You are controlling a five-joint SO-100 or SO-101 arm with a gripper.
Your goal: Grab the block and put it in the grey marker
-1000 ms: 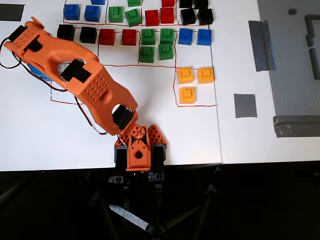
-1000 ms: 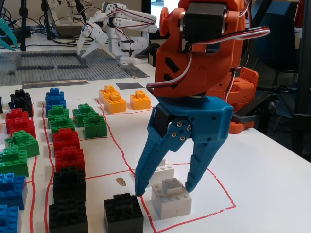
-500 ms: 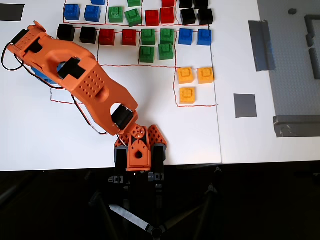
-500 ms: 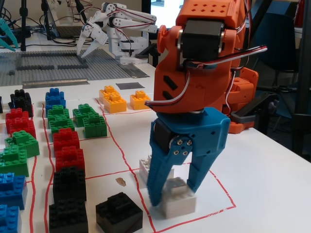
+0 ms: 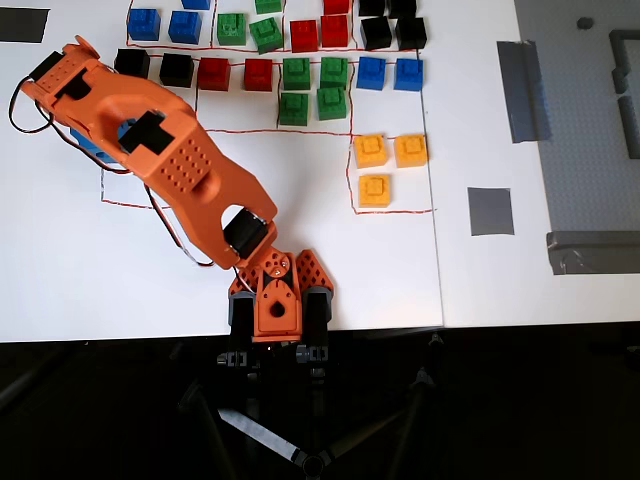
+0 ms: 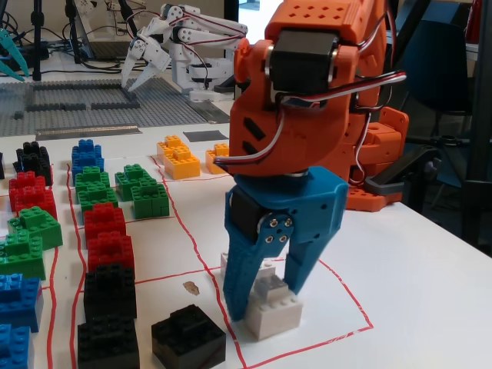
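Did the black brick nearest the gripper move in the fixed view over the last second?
Yes. The black brick now sits further left of the red line, turned askew, where earlier it touched that line beside the white block.

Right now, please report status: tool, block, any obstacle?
Tool down, fingers closed around white block, block on the table. Second white brick close behind. Black brick beside it, not touching. Grey marker clear.
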